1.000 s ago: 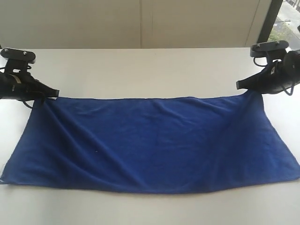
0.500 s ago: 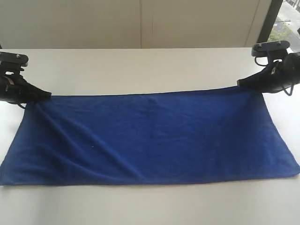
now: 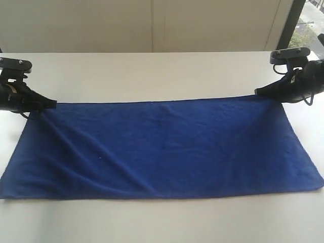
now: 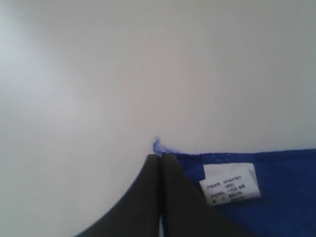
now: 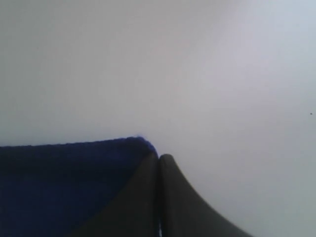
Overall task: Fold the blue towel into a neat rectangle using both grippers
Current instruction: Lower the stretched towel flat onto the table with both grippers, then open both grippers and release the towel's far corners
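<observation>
The blue towel (image 3: 162, 147) lies spread out lengthwise on the white table (image 3: 152, 76), with soft creases toward its left side. My left gripper (image 3: 52, 104) is shut on the towel's far left corner, low at the table. In the left wrist view the left gripper (image 4: 160, 157) pinches the towel (image 4: 281, 197), a blue tuft pokes out past the tips, and a white tag (image 4: 229, 181) lies beside them. My right gripper (image 3: 257, 92) is shut on the far right corner. The right wrist view shows the right gripper (image 5: 159, 158) closed at the towel (image 5: 59, 182) corner.
The table's far edge (image 3: 152, 52) meets a pale wall. A window (image 3: 309, 25) shows at the back right. Bare tabletop lies behind the towel and along the front edge.
Both grippers have drawn the towel's far edge away from the camera and outward, stretching it flatter; the near edge slid back with it. Almost no motion in the last half second.
</observation>
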